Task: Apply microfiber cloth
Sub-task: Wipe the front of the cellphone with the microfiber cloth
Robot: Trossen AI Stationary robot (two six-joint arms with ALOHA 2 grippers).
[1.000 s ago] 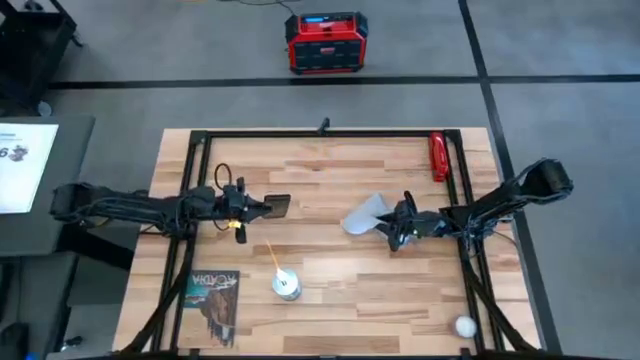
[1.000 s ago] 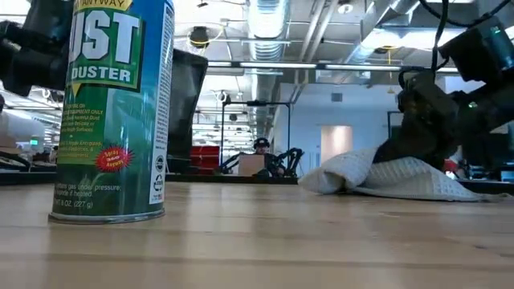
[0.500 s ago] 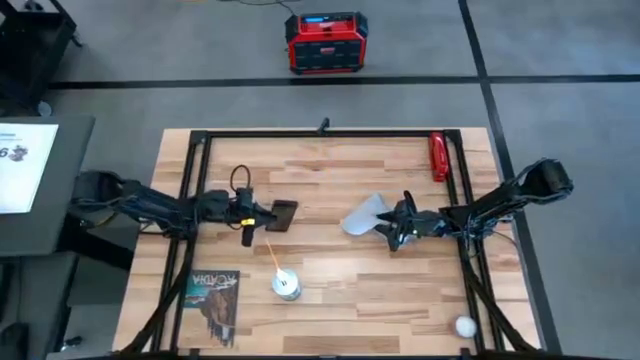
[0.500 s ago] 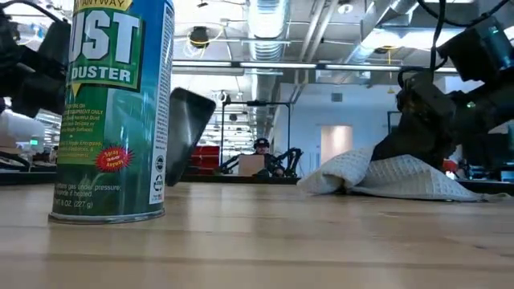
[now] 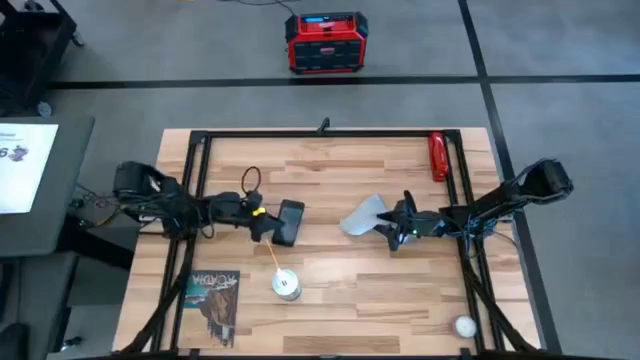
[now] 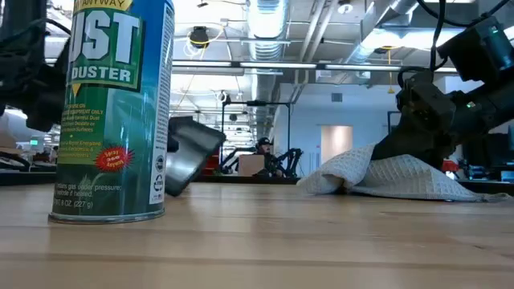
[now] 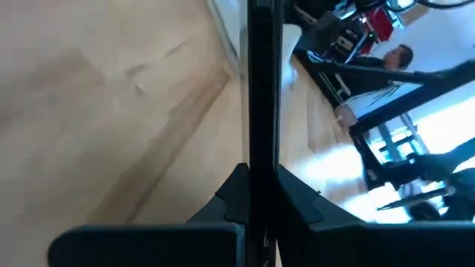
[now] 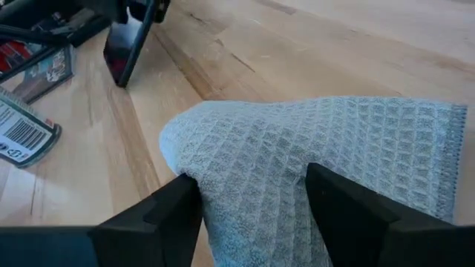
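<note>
While my right pincer grips the pale blue-grey waffle-weave microfiber cloth near the table's middle, toward its right edge, my left pincer clamps the flat black phone tilted above the wood. Cloth and phone sit apart: both are in hand, I'd say, but wiping isn't started.

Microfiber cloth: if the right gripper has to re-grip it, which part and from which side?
Take the microfiber cloth at its near edge, where the right gripper sits, coming in low from the right. It lies bunched and floppy, so that raised fold is probably easiest to pinch.
</note>
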